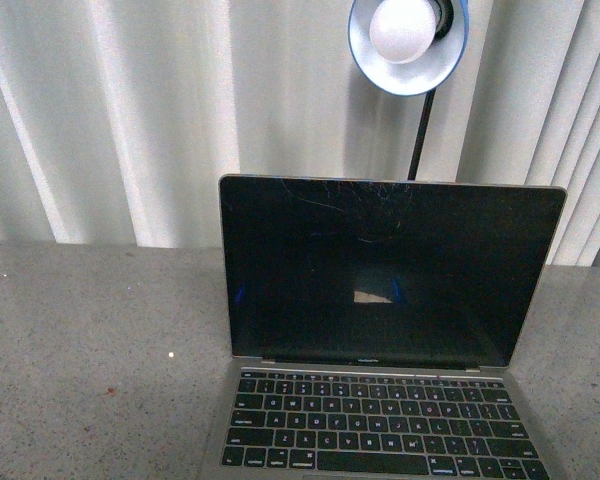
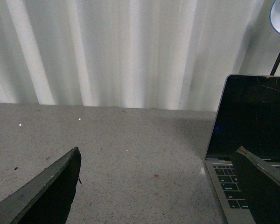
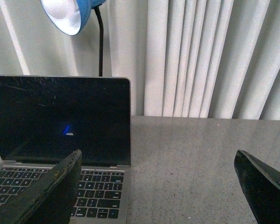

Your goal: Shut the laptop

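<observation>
The laptop (image 1: 380, 330) is seen open at the near edge of the grey worktop (image 1: 90, 340), its dark, scratched screen held upright. A blue-shaded lamp (image 1: 408, 40) is set behind it, before a pale curtain (image 1: 130, 110). The left gripper (image 2: 158, 154) is spread wide, nothing gripped. The right gripper (image 3: 157, 156) is likewise spread wide and empty.
</observation>
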Robot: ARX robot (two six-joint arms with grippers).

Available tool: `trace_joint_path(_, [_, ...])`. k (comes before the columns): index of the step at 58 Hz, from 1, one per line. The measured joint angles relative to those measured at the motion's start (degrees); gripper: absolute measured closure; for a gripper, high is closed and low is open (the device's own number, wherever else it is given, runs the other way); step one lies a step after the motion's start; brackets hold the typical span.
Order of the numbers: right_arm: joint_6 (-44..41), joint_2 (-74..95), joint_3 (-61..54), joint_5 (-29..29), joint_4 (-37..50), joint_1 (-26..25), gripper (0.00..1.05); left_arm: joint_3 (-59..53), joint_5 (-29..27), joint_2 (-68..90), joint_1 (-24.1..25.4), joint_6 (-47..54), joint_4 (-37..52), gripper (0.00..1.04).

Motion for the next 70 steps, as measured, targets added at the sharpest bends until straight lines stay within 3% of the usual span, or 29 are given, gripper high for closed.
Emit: trace_joint_path(70, [0.0,0.0,0.0,0.0,0.0,0.0,0.07,0.0,0.0,0.0,0.0,0.0,0.0,0.07])
